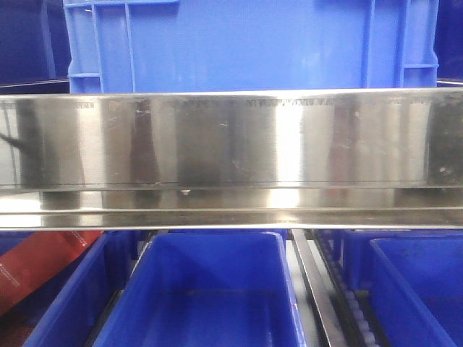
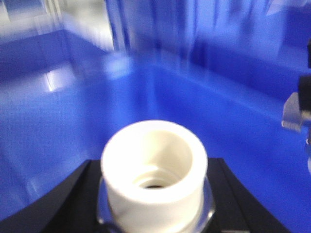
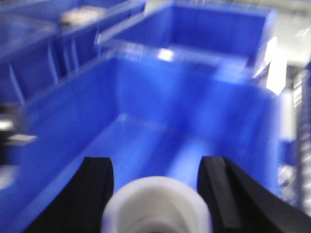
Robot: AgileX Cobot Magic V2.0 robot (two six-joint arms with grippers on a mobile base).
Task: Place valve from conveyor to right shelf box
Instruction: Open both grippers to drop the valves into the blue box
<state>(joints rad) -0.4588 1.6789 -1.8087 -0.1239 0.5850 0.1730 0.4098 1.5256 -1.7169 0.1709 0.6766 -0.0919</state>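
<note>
In the left wrist view the white suction cup of my left gripper (image 2: 155,162) shows, with no valve on it. It hangs over the floor of a blue box (image 2: 68,121). The white suction cup of my right gripper shows in the right wrist view, holding nothing, above another blue box (image 3: 146,102). The conveyor crosses the front view as a shiny steel rail. Neither gripper shows there. The conveyor is in view.
Blue boxes stand under the rail (image 1: 210,289) and to its right (image 1: 419,289), with a larger blue crate (image 1: 246,43) above. A red strip (image 1: 36,267) lies at the lower left. More blue boxes (image 3: 218,29) stand behind. A metal part (image 2: 297,111) pokes in at the right edge.
</note>
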